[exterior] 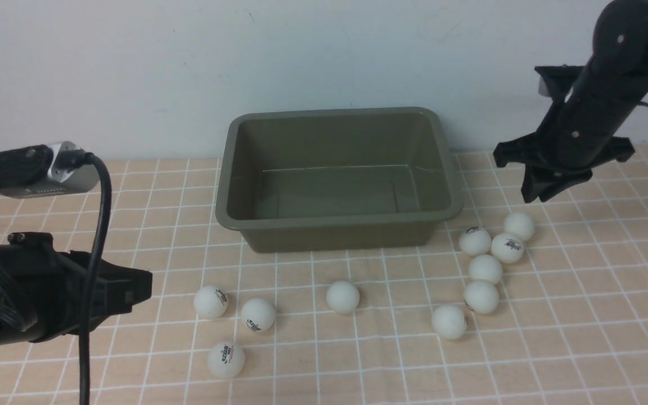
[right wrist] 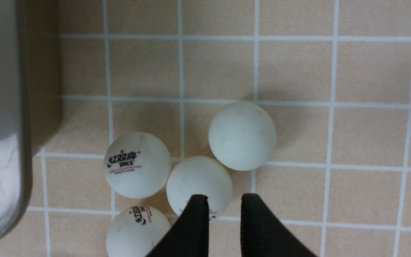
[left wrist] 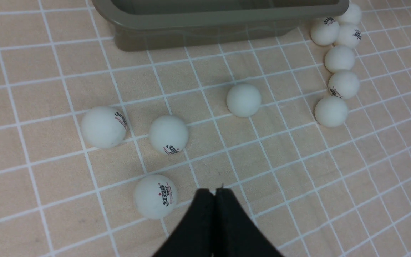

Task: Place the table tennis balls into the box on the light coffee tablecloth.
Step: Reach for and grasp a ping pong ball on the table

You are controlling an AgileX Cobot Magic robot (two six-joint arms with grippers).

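Box (exterior: pixel 338 222): dark olive tub at the back of the light coffee tablecloth (exterior: pixel 583 315), only its bare floor showing inside.
Table tennis balls (exterior: pixel 342 296): ten on the cloth outside it, with three front left, one central and six clustered off its right corner.
Logo (right wrist: pixel 123 160): dark with red marks, appears to read "DHS".
Left gripper (left wrist: pixel 214 191): pressed together, near the left trio.
Right gripper (right wrist: pixel 223 200): slightly spread, holding nothing, above the cluster.
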